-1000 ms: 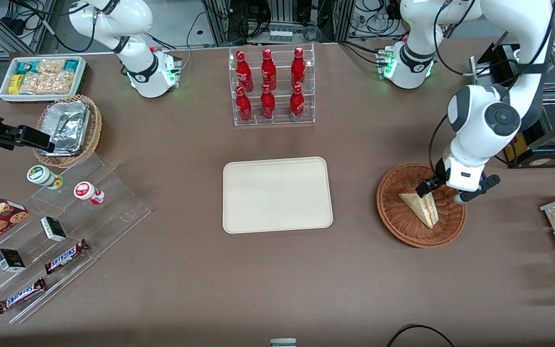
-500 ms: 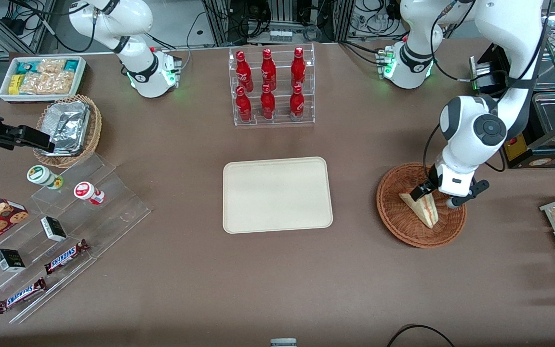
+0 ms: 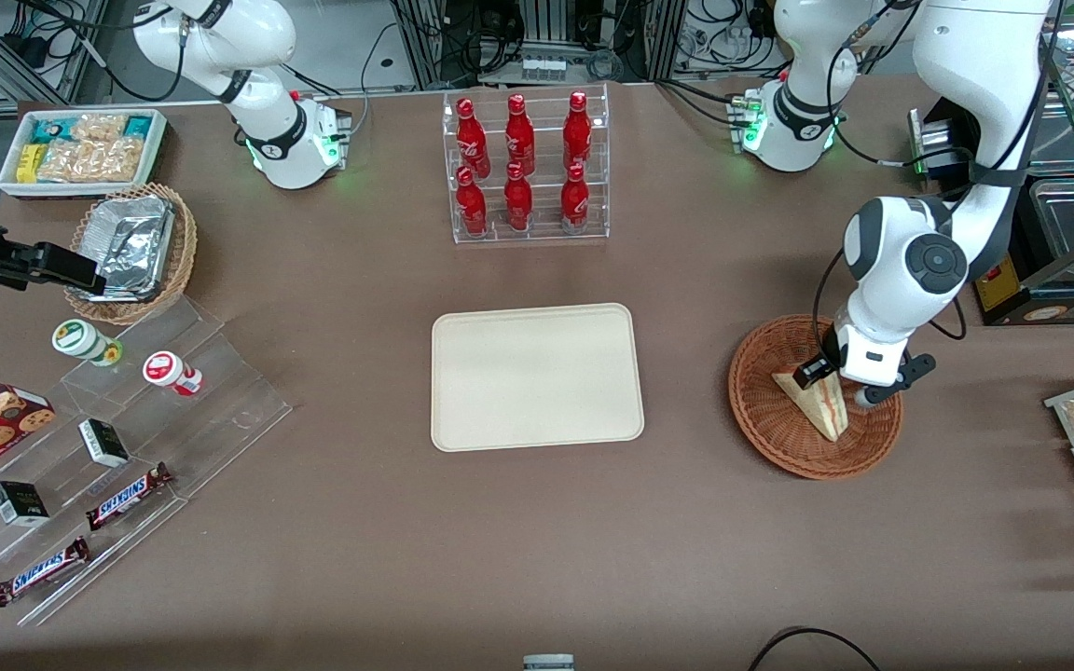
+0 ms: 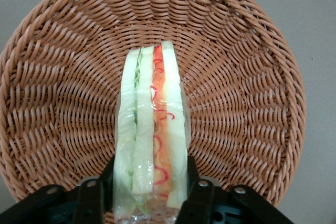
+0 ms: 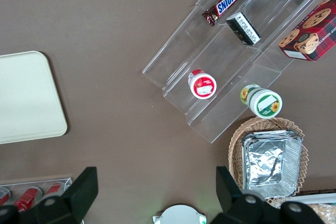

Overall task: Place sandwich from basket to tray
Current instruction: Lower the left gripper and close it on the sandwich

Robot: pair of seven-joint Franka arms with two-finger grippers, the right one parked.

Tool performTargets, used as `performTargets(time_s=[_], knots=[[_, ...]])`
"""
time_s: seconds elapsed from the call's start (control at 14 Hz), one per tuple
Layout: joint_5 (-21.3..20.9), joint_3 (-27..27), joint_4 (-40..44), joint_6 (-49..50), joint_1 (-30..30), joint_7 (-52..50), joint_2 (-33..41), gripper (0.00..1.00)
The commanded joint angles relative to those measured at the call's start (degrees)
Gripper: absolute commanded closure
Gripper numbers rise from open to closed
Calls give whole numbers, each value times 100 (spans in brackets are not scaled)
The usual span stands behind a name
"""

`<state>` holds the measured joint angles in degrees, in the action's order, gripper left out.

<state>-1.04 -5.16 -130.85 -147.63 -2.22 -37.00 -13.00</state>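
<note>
The arm is at the grasp: the gripper (image 4: 150,192) is down inside the basket (image 3: 761,410), over the sandwich (image 3: 821,403), and the lift has not begun. The tray (image 3: 537,376) lies well apart toward the middle of the table, with nothing on it.

From the wrist camera the sandwich (image 4: 152,129) stands on edge in the basket (image 4: 252,66), its layers of pale bread, green and orange-red filling facing up, wrapped in clear film. The two fingers (image 4: 198,195) are spread and straddle its wide end, one on each bread face, just beside or barely touching the film. I can't tell whether they are pressing yet; the wrap shows no obvious squeeze.

In the front view the gripper (image 3: 837,380) sits at the end of the wedge farther from the camera, while the rest of the wedge runs nearer.

To my eye the next move calls for closing gently across the bread faces, firm enough to hold but not to crush the soft slices, then a straight lift clear of the rim before swinging across to the tray. The slippery film could let the wedge slide or tip.
</note>
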Motion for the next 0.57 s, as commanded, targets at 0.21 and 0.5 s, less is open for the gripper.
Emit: performTargets(time_s=[0.21,0.5], knots=[[-255,-3,129,390,-60,-70,419,100],[-661,-134,1137,1962,-304,-87,702,100]])
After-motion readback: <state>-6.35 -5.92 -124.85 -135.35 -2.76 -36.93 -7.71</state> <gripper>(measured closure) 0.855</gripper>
